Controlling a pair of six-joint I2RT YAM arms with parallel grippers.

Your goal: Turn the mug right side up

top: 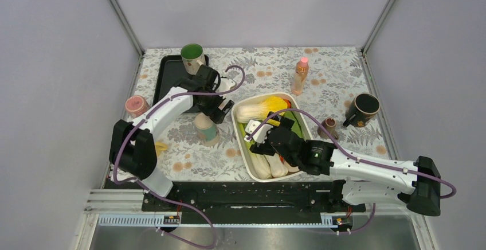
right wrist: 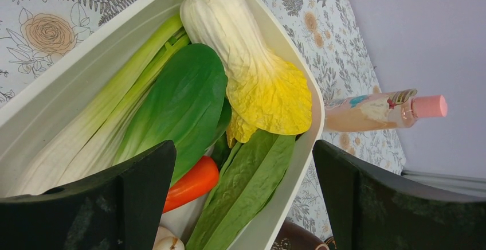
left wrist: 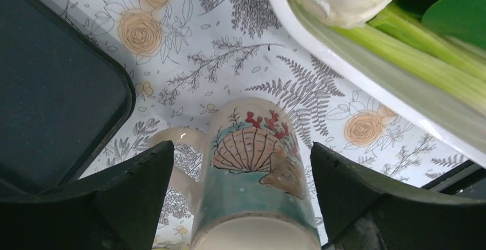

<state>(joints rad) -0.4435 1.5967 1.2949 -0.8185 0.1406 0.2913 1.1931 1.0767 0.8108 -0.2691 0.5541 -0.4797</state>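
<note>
Step in hand: grasp approach. Mug (top: 207, 132) on table at 9 o'clock of tub (top: 245, 159), apparently base-up. Left gripper (left wrist: 240, 152) nears it, fingers spread, no contact. Next, you close on body, lift, invert. Right gripper (right wrist: 243, 147) spread wide over tub.
</note>
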